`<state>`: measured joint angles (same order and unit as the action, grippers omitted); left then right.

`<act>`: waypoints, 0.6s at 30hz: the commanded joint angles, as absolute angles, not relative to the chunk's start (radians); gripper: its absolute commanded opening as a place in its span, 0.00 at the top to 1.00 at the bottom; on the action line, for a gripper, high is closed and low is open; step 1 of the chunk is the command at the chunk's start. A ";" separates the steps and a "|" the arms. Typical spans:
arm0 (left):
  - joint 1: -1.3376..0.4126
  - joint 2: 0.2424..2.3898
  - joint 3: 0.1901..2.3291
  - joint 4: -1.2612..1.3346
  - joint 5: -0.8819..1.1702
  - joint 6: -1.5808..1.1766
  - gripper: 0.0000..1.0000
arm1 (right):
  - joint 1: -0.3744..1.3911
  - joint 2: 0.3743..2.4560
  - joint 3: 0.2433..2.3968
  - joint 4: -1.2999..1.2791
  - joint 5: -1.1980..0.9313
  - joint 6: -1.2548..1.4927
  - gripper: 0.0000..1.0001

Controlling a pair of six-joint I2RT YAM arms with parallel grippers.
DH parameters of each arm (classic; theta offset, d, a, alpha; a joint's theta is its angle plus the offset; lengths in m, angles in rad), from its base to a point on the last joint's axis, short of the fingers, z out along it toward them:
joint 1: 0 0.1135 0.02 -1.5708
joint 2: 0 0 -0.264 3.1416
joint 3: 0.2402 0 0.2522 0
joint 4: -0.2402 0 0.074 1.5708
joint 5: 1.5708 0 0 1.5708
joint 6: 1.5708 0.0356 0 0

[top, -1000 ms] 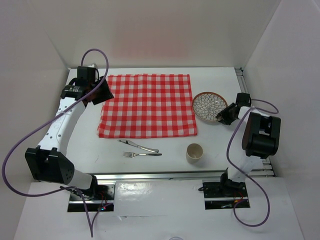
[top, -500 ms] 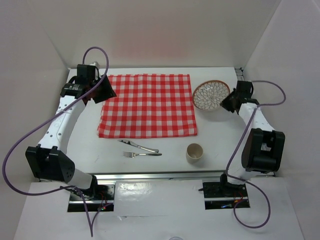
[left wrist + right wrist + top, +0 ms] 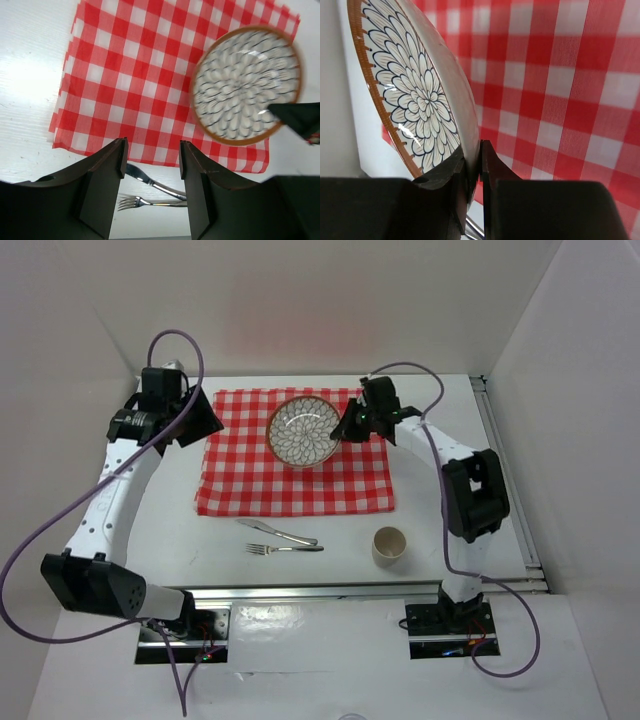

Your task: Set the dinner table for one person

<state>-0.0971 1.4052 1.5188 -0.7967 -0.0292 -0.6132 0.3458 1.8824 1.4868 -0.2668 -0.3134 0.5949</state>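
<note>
Status of dinner table [image 3: 430, 510]: white top, with the red-and-white checked cloth [image 3: 250, 480] spread flat on its far middle part as the dining area.

Plate [image 3: 303, 430] with flower pattern and brown rim is over the far centre of the cloth. It is tilted, not flat. Right gripper [image 3: 350, 428] is clamped on its right-hand rim; the right wrist view shows both fingers [image 3: 490, 170] pinching the edge. Cannot tell whether the plate's low side touches the cloth. Judged: plate placement under way, not finished.

Knife [image 3: 277, 531] and fork [image 3: 285, 548] lie side by side on bare tabletop just near of the cloth's front edge, off the cloth. Cup [image 3: 390, 545] stands upright on bare tabletop near the cloth's front right corner, well apart from the plate. None of these three looks placed yet.

Left gripper [image 3: 151, 155] hangs above the cloth's far left corner, jaws apart, nothing between them.

Remaining, as judged: set plate down flat and let go, then cutlery beside plate, then cup.
</note>
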 commanded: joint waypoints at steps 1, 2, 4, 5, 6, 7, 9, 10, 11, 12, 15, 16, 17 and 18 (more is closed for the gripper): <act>-0.100 1.298 1.534 -0.787 -0.077 -0.646 0.38 | 0.351 1.908 1.546 -0.155 -0.374 0.666 1.00; -0.100 1.298 1.520 -0.773 -0.077 -0.646 0.37 | 0.351 1.919 1.546 -0.144 -0.374 0.666 1.00; -0.100 1.285 1.511 -0.773 -0.068 -0.646 0.37 | 0.364 1.942 1.546 -0.131 -0.400 0.690 1.00; -0.100 1.285 1.511 -0.773 -0.067 -0.646 0.37 | 0.364 1.965 1.537 -0.121 -0.400 0.705 1.00; -0.100 1.285 1.511 -0.773 -0.067 -0.646 0.37 | 0.373 1.974 1.537 -0.108 -0.409 0.716 1.00; -0.100 1.285 1.511 -0.773 -0.058 -0.646 0.37 | 0.373 1.974 1.522 -0.092 -0.410 0.716 1.00; -0.091 1.295 1.502 -0.773 -0.048 -0.646 0.37 | 0.373 1.999 1.511 -0.080 -0.410 0.732 1.00; -0.091 1.295 1.502 -0.773 -0.048 -0.646 0.37 | 0.373 2.012 1.511 -0.068 -0.419 0.741 1.00; -0.091 1.295 1.502 -0.773 -0.048 -0.646 0.37 | 0.373 2.022 1.511 -0.067 -0.419 0.750 1.00; -0.091 1.295 1.493 -0.773 -0.048 -0.637 0.37 | 0.373 2.043 1.511 -0.067 -0.435 0.750 1.00; -0.091 1.295 1.493 -0.782 -0.037 -0.637 0.37 | 0.373 2.075 1.523 -0.080 -0.469 0.762 1.00; -0.091 1.295 1.493 -0.782 -0.037 -0.627 0.37 | 0.373 2.085 1.532 -0.080 -0.469 0.762 1.00; -0.091 1.304 1.493 -0.782 -0.047 -0.627 0.37 | 0.373 2.095 1.532 -0.080 -0.482 0.772 1.00; -0.091 1.304 1.493 -0.794 -0.057 -0.637 0.37 | 0.373 2.095 1.523 -0.080 -0.482 0.772 1.00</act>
<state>-0.0952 1.2968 1.4940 -0.7944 -0.0475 -0.6334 0.3687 2.1021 1.4799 -0.2024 -0.3786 0.7208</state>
